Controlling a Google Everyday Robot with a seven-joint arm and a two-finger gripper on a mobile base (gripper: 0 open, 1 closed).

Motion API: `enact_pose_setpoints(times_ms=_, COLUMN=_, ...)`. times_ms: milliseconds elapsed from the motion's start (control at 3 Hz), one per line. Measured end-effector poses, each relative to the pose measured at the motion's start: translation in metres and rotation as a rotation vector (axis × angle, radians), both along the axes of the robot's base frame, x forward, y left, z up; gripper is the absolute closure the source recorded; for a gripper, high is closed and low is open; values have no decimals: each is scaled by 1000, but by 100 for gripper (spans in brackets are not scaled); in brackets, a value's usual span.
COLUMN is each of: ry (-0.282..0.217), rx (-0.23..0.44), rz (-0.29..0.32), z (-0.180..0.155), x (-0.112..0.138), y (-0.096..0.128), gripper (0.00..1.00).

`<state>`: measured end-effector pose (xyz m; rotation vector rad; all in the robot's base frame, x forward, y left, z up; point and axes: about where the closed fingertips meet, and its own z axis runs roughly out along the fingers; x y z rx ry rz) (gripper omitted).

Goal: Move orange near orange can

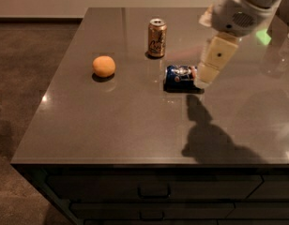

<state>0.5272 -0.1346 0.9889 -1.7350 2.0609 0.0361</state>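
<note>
The orange (103, 66), a small round matte fruit, sits on the grey counter (111, 125) at the left. The orange can (156, 38), orange-gold with a silver top, stands upright behind and to the right of it. My gripper (208, 74) hangs from the white arm at the upper right, above the counter, over the right end of a lying blue can. It is well to the right of the orange and holds nothing that I can see.
A dark blue can (181, 77) with a white-and-red label lies on its side in front of the orange can. The arm's shadow (205, 139) falls on the counter's front right. Drawers with handles (154, 191) run below the front edge.
</note>
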Motion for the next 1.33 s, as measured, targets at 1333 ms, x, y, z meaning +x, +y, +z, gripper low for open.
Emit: enact_pose_setpoints(times_ms=1333, ry=36, rx=116, rz=-64, z=-45, x=132, y=119, gripper=0)
